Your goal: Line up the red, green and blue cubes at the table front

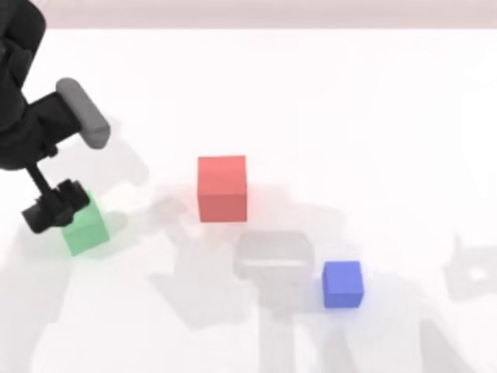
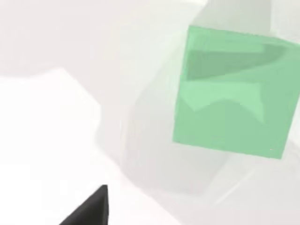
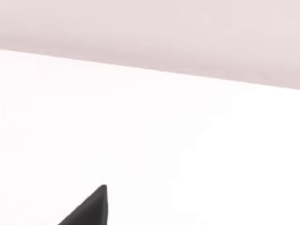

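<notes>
A: Which way do the cubes sit, and does any have a long axis?

B: None does; each is as wide as it is deep. The red cube (image 1: 222,188) sits square to the desk (image 1: 349,101) edges, near the middle. The blue cube (image 1: 342,284) is also close to square, lower and to the right of the red one, well apart from it. The green cube (image 1: 87,227) is at the far left, turned a little so its edges run at a slight slant to the other two. All three rest flat on the white surface.

A: So they're not in a row?

B: No. Green and blue lie nearer the front than red, and the three are spread out, none touching.

A: Where is the left arm?

B: It reaches in from the upper left corner of the top view, angled down toward the green cube. The left end effector (image 1: 54,207) sits right at that cube's upper left corner, overlapping it from above.

A: Is it gripping the cube?

B: I cannot tell. In the left wrist view the green cube (image 2: 232,91) lies off to one side with a shadow across its top face, and only one dark fingertip (image 2: 91,208) shows, clear of the cube.

A: And the right arm?

B: Not visible from above. Its wrist view shows bare desk (image 3: 140,140), the pale pinkish band (image 3: 154,33) and one dark fingertip (image 3: 91,208); whether that end effector is open I cannot tell
</notes>
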`<control>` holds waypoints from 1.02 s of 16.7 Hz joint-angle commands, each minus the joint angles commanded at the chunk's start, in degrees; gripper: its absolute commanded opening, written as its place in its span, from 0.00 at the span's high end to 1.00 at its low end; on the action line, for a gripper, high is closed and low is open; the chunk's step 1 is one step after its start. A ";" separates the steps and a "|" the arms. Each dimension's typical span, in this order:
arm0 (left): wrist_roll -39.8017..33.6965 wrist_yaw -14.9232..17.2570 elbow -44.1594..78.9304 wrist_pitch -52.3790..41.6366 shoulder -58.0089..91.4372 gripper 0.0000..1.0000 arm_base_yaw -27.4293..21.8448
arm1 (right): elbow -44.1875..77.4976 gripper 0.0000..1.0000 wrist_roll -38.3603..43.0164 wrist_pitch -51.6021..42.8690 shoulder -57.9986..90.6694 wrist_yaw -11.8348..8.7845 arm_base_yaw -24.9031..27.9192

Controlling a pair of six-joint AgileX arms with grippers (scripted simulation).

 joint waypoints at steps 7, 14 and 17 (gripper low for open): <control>4.96 0.13 8.42 -5.60 9.97 0.00 -0.84 | -7.63 0.00 5.67 6.54 -10.24 1.54 -2.76; 5.07 0.14 5.51 -1.32 11.51 0.00 -0.73 | -7.63 0.00 5.67 6.54 -10.24 1.54 -2.76; 5.09 0.15 1.27 6.47 14.50 0.00 -0.71 | -7.63 0.00 5.67 6.54 -10.24 1.54 -2.76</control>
